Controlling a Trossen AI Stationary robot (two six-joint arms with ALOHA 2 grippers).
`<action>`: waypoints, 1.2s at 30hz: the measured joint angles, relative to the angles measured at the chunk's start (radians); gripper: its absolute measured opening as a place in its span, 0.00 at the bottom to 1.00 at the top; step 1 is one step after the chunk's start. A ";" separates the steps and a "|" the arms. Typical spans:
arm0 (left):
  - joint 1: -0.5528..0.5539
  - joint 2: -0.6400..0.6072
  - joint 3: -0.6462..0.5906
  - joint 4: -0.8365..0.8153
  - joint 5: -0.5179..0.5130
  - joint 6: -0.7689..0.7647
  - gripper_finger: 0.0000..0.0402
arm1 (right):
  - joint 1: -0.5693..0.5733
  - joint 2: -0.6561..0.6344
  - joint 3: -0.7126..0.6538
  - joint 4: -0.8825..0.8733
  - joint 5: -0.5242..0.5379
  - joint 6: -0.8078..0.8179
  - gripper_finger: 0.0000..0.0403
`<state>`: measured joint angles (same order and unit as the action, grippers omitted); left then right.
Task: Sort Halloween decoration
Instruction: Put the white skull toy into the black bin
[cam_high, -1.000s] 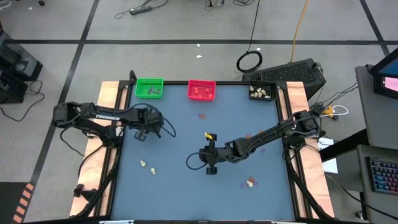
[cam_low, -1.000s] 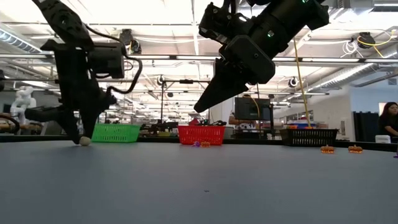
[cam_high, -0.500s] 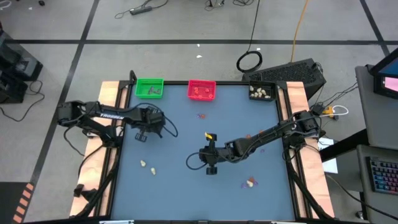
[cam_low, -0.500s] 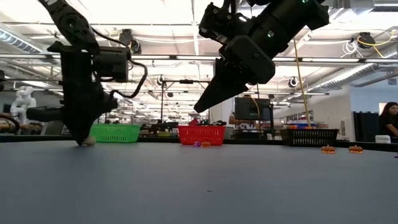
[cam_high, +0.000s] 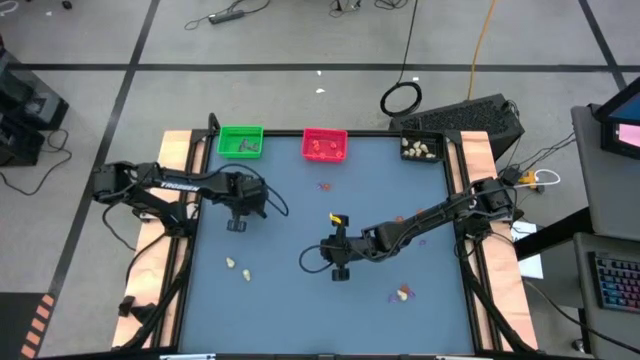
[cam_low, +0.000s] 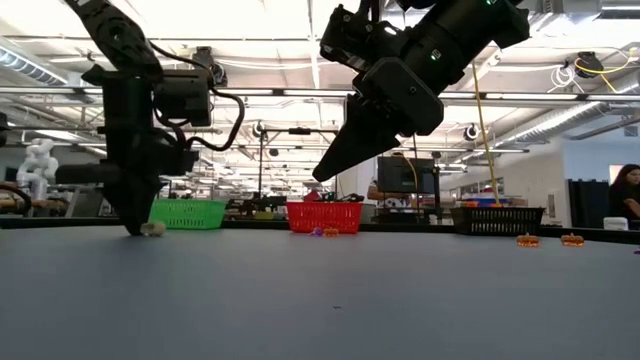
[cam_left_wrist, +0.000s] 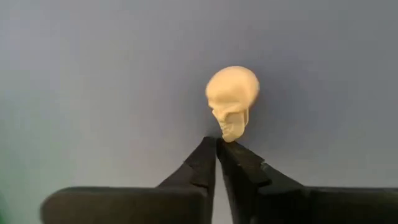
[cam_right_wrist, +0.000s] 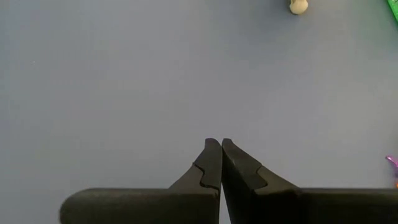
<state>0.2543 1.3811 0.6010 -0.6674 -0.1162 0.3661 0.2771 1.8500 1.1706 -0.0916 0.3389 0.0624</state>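
Table: blue-grey top (cam_high: 290, 290), wooden side strips; green tray (cam_high: 240, 141), red tray (cam_high: 324, 145) and black tray (cam_high: 421, 148) along the far edge.
Room: grey floor, cables; lab ceiling lights.
Trinkets: scattered; cream skull (cam_left_wrist: 231, 99) on the table at the left fingertips.
Left gripper (cam_left_wrist: 216, 146): clenched, tips touching the skull's jaw, not grasping it; it stood open a second ago.
Right gripper (cam_right_wrist: 216, 148): clenched, empty, hovering mid-table, unchanged.
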 joint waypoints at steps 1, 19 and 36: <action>0.000 0.000 0.000 0.000 0.006 -0.016 0.11 | 0.000 0.000 0.000 0.000 0.000 0.000 0.00; 0.007 -0.006 0.038 -0.081 0.068 -0.030 0.33 | 0.000 0.000 0.000 -0.015 0.000 0.000 0.00; 0.073 -0.006 0.076 -0.063 0.120 -0.174 0.33 | 0.000 0.000 0.000 -0.015 0.000 0.000 0.00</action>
<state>0.3269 1.3750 0.6765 -0.7307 0.0040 0.1925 0.2768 1.8500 1.1706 -0.1062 0.3389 0.0628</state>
